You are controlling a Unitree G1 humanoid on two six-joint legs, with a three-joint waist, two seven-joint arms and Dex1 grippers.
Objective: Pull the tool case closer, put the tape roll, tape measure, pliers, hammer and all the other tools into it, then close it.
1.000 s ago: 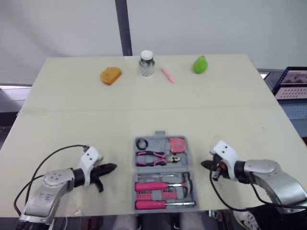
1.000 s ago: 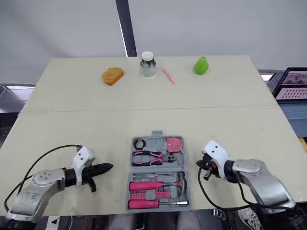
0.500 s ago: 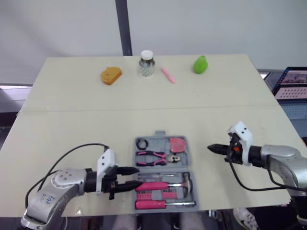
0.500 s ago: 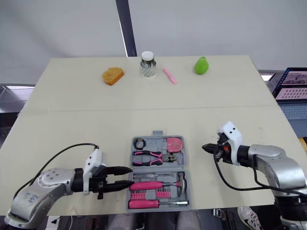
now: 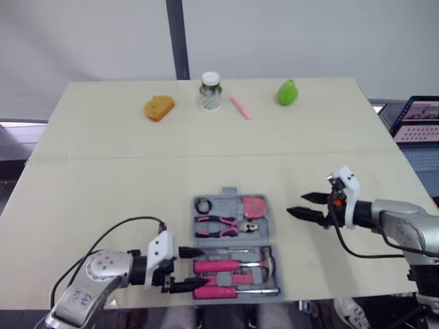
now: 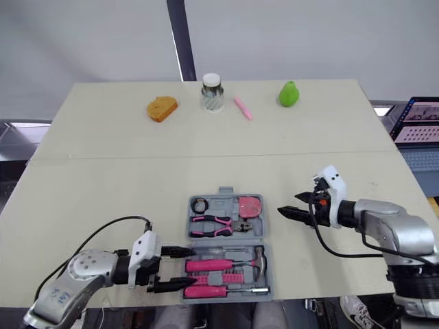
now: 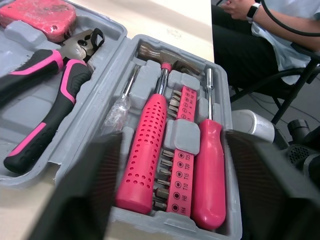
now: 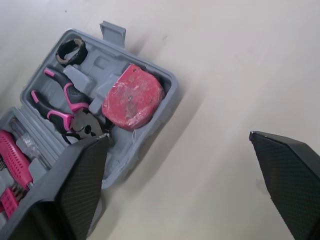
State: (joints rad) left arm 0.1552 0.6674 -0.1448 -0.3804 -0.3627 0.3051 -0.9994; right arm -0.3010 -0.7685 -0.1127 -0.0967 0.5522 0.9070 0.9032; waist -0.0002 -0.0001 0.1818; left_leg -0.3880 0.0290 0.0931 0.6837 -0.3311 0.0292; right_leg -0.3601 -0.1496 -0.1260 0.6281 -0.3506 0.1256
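Tool case (image 5: 223, 203), lower centre, lies open holding tape roll (image 5: 203, 205), tape measure (image 5: 254, 206), pliers (image 5: 219, 225), hammer (image 5: 236, 264); closing remains; left gripper (image 5: 194, 269) spread wide at its left edge, right gripper (image 5: 295, 204) spread wide to its right.

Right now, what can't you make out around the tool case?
- Left eye view: whether the left gripper touches the tool case; it overlaps the case's edge.
- Left wrist view: the case's near corners, behind the fingers.
- Left eye view: jar contents too small; laptop cut by the right edge.
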